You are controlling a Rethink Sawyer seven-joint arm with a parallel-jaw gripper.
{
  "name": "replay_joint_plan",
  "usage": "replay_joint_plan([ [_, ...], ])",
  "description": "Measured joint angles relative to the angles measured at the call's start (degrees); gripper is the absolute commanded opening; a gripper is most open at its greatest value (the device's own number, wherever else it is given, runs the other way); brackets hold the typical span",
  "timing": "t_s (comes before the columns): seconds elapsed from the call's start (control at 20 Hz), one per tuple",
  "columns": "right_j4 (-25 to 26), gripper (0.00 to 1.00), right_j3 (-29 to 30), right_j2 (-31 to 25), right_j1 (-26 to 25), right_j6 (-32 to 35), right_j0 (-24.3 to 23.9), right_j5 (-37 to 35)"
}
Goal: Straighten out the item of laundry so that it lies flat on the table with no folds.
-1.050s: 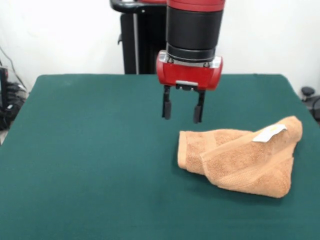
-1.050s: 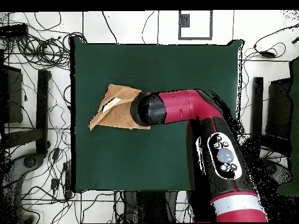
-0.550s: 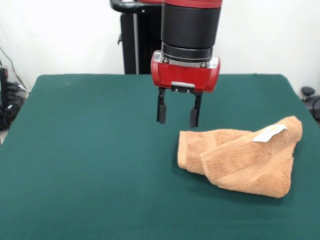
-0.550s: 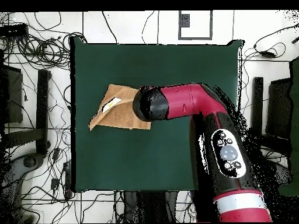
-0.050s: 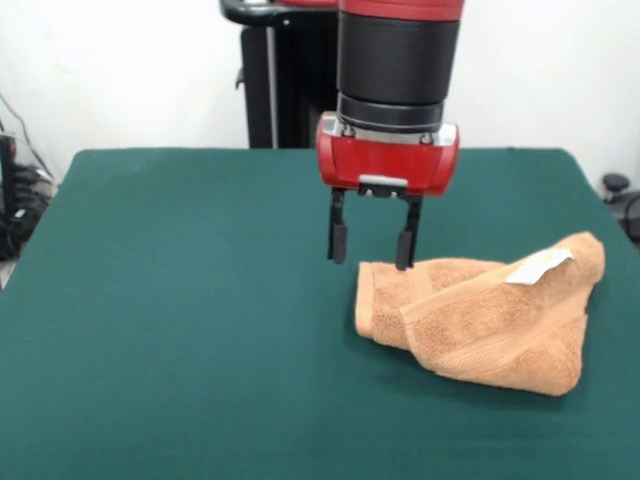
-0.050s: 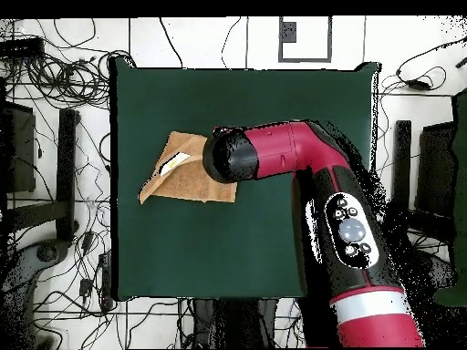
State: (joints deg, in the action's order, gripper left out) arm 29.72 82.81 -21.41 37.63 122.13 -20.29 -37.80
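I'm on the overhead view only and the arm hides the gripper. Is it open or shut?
Observer: Open. In the front view the gripper has its fingers spread apart, with nothing between them.
Operator: Is it on the towel yet?
Observer: One fingertip lines up with an edge of the hand towel and the other hangs over bare table. I cannot tell whether it touches.
Operator: Does the towel lie flat?
Observer: No. It is folded over itself in thick layers, with one end raised.
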Motion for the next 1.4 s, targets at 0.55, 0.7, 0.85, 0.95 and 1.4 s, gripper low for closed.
replay_joint_plan([
  [0.55,0.1,1.00,-0.4,-0.2,-2.7,0.0,-0.1,-0.2],
  [0.7,0.1,1.00,-0.5,-0.2,-3.3,0.0,-0.1,-0.8],
  [0.85,0.1,1.00,-0.6,-0.2,-3.7,0.0,-0.1,-1.2],
  [0.95,0.2,1.00,-0.7,-0.2,-4.3,0.0,-0.1,-1.6],
  [1.4,0.2,1.00,-0.8,-0.2,-5.3,0.0,-0.2,-1.9],
])
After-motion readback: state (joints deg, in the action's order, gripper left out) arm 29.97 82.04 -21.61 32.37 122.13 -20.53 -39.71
